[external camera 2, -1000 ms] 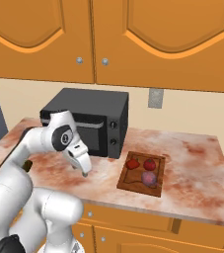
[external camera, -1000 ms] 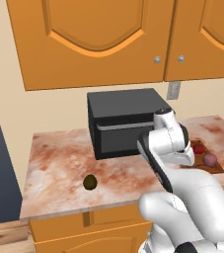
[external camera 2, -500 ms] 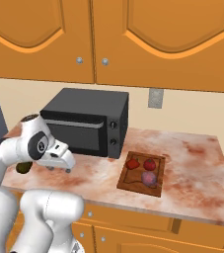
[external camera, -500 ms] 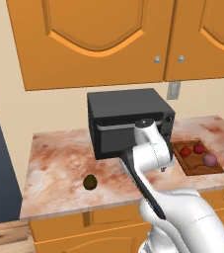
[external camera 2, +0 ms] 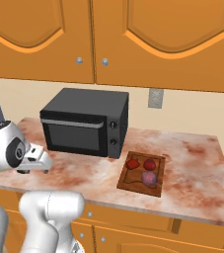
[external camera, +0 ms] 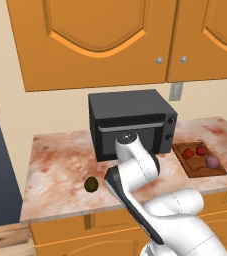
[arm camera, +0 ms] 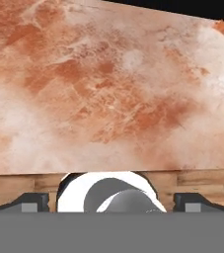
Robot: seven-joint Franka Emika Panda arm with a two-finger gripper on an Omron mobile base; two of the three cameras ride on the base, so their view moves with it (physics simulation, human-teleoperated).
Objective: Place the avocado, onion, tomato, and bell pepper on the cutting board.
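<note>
Left base view: the avocado [external camera: 91,184] is seen alone near the front left edge of the counter [external camera: 60,165], well apart from the cutting board [external camera: 199,161] at the right end, which carries the onion [external camera: 212,161]. The gripper [external camera 2: 38,160] is spread wide and empty. The fruit is judged light, firm, smooth-skinned; it should be grasped across its widest middle.

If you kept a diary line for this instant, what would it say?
gripper: open, empty | avocado: on counter, left of oven | onion: on board | two red items: on board
</note>
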